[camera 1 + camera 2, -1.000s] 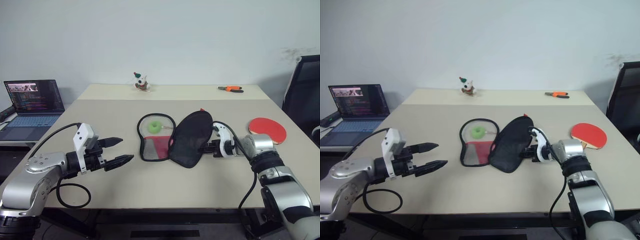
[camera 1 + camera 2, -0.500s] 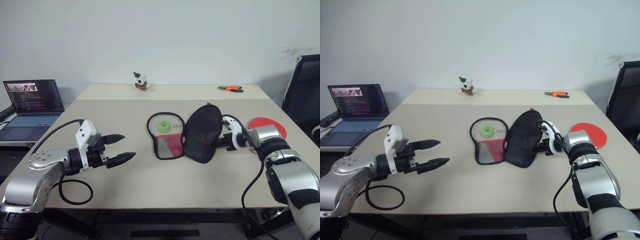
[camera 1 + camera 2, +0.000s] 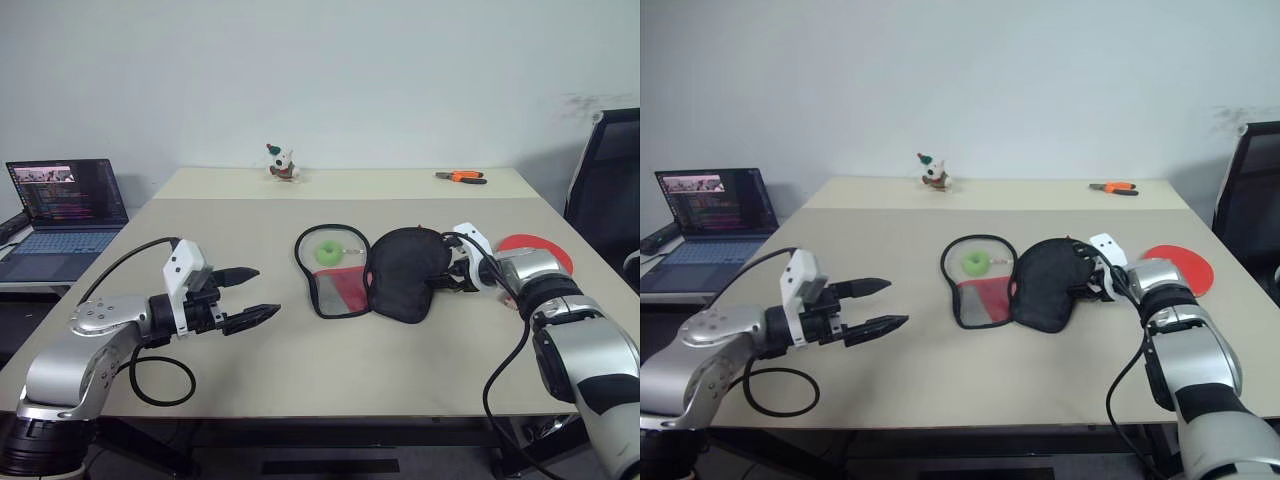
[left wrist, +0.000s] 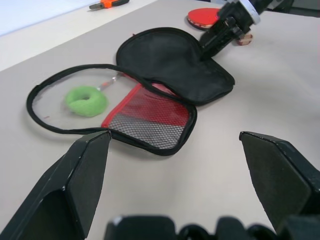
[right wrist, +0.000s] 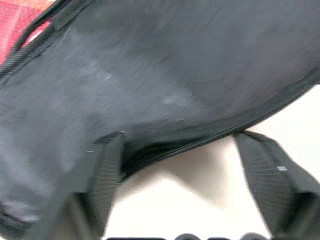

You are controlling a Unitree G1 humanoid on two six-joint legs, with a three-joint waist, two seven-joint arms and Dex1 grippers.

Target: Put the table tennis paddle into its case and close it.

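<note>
The case (image 3: 405,275) lies open in the middle of the table, its black flap flat on the right, the red mesh panel (image 3: 345,290) on the left. My right gripper (image 3: 443,274) is open at the flap's right edge; in the right wrist view its fingers (image 5: 107,170) stand apart with the black fabric (image 5: 165,75) just ahead. The table tennis paddle (image 3: 545,247) lies red face up behind my right wrist, partly hidden by it. Left of the case, my left gripper (image 3: 255,295) hovers open and empty over the table and points toward the case (image 4: 170,55).
A small green ring (image 3: 327,253) sits in the case's clear left half. A laptop (image 3: 65,205) stands at the far left. A small toy figure (image 3: 282,163) and orange pliers (image 3: 461,177) lie at the back. A black chair (image 3: 610,190) is at the right.
My right gripper, shut on the raised black flap, dragged the case to the right, then opened; the flap has dropped flat. The left arm has barely moved.
</note>
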